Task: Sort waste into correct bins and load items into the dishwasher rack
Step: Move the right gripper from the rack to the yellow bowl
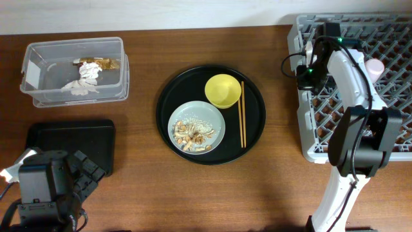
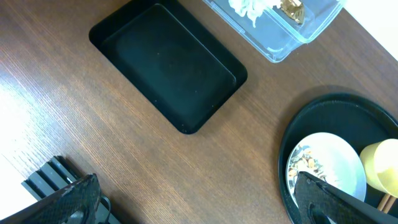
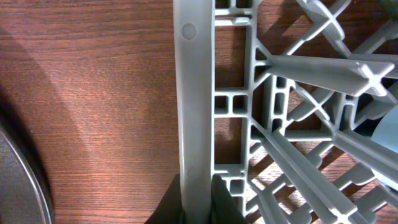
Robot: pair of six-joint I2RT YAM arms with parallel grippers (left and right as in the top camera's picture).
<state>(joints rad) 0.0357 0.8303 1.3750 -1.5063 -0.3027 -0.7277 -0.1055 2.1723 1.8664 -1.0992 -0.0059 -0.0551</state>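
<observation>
My right gripper (image 3: 198, 186) is shut on the left rim of the grey dishwasher rack (image 3: 196, 93), at the rack's left edge in the overhead view (image 1: 304, 78). A pale pink cup (image 1: 374, 67) stands in the rack (image 1: 322, 129). A light blue shape (image 3: 382, 143) shows among the pegs. The yellow bowl (image 1: 223, 90) and the grey-green plate (image 1: 209, 116) with food scraps (image 1: 192, 134) sit on the round black tray. The clear box (image 1: 38, 90) holds white paper (image 1: 82, 82) and the gold wrapper (image 1: 106, 63). My left gripper (image 2: 199, 186) is open and empty near the black rectangular tray (image 2: 168, 65).
The round black tray (image 1: 254, 129) lies mid-table with wooden chopsticks (image 1: 242, 115) on its right side. The black rectangular tray (image 1: 71, 142) sits at the front left, below the clear box. The right arm reaches across the rack from the front edge.
</observation>
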